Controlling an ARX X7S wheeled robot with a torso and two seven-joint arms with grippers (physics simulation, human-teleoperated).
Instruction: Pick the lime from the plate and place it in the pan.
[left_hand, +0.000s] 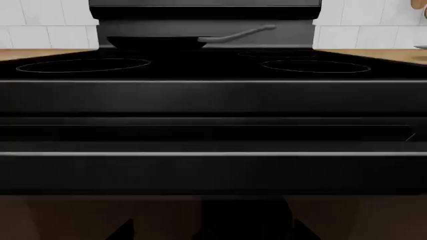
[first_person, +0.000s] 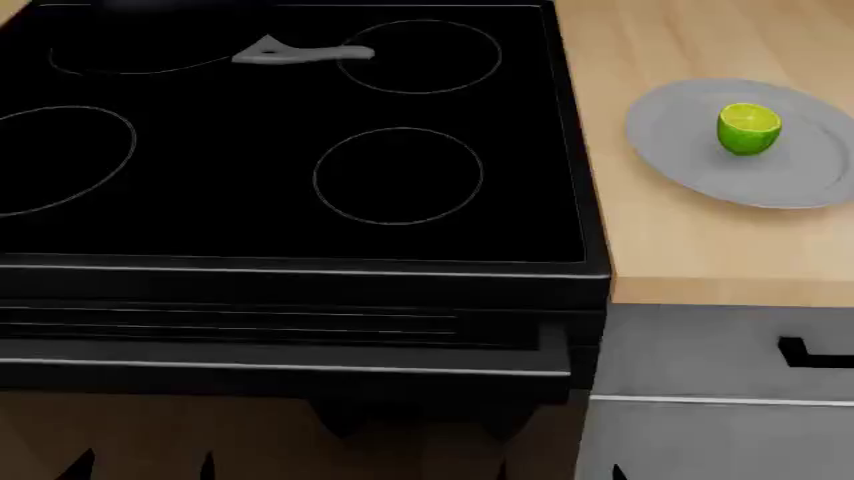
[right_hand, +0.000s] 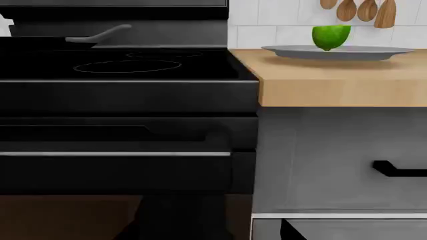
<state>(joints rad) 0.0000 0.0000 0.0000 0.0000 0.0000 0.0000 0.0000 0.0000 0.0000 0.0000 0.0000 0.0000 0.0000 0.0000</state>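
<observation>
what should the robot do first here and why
Probably raise the right arm toward the lime. It still sits on the plate on the wooden counter at the robot's right, nothing holds it, and both wrist cameras look at the stove front from just above counter height. The pan waits at the stove's back.

One lime (first_person: 747, 129), one plate (first_person: 667, 130), one pan (left_hand: 157, 43), four burner rings (first_person: 398, 176).

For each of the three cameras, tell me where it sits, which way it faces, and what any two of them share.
Head: high, looking down on the stove, plate and lime; dark tool tips at the bottom edge.
Left wrist: low before the stove front, facing level toward the pan; dark tool tips at the bottom.
Right wrist: low, level, facing the stove-counter seam, plate and lime; dark tool parts at the bottom.
Shared: all show the pan's handle.
</observation>
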